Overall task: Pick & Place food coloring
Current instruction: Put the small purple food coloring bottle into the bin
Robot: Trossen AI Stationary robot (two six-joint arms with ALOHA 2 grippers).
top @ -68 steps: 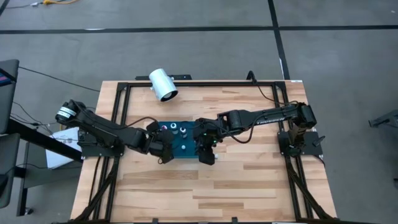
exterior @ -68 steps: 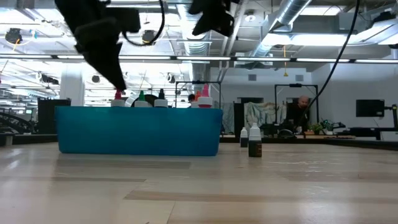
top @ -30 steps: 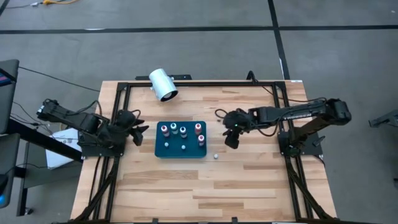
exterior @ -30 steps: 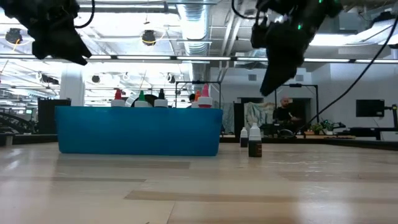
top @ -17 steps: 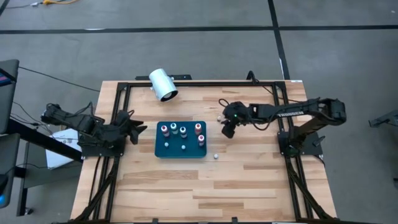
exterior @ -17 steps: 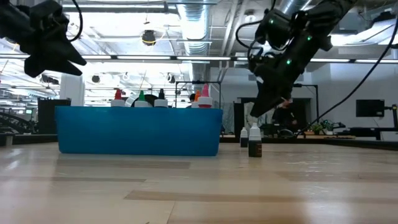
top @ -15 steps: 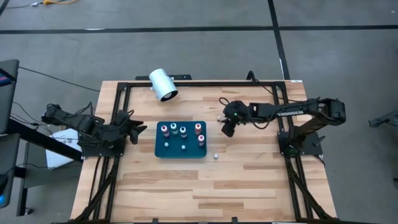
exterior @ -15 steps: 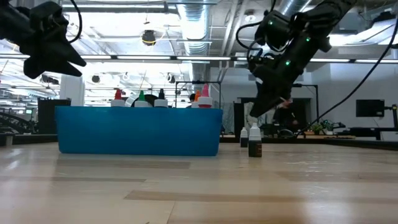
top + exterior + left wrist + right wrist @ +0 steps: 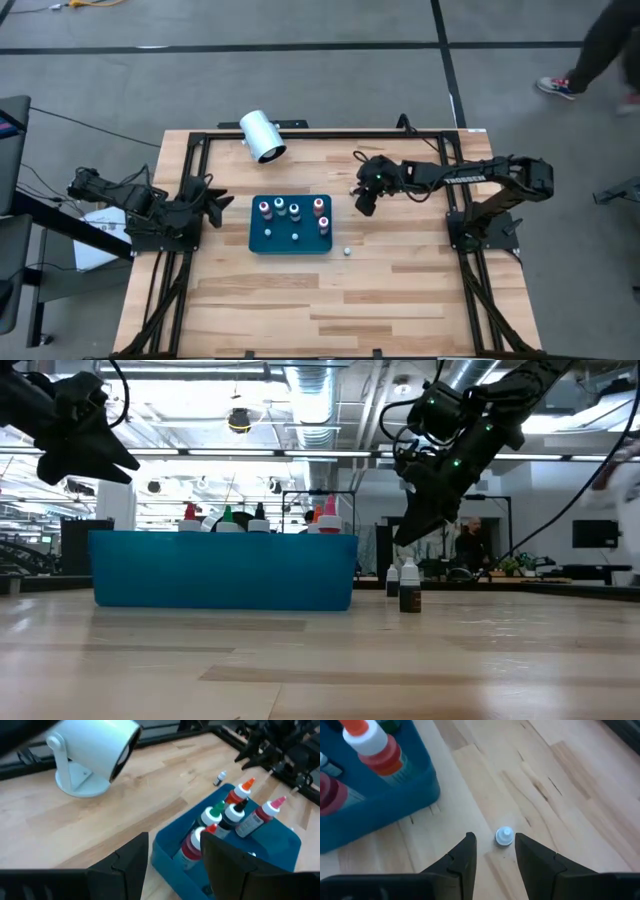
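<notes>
Both arms have pulled back from over the tray since the earliest frame, and within the last second the right one has swung in toward the far right of it.

On the left, the left gripper [image 9: 212,203] hangs above the desk [image 9: 400,290] just off the tray's left end. Its jaws stand partly open with nothing between them; the left wrist view looks through the gap at the tray and the white cylinder [image 9: 262,135]. This arm seems to be waiting.

In the middle sits the blue tray [image 9: 290,243], with five capped bottles of food coloring [image 9: 279,208], four standing in its far row and one nearer, at the right end. Red, green, dark, orange and pink tops show. Some small whitish pieces lie in the near row.

To the right, one small bottle [image 9: 346,251] stands alone on the desk, just off the tray's near right corner and apart from it. The low view suggests two little bottles there, one pale and one dark, though I cannot tell how close together they stand.

The right gripper [image 9: 366,203] hovers beyond that bottle, near the tray's right end. Its jaws are partly open and empty, and the right wrist view frames the white cap between the fingers.

Judging by this, the step in hand is the approach to the stray bottle. Next the jaws must come down either side of it, close gently without tipping it, then carry it into a free slot.
</notes>
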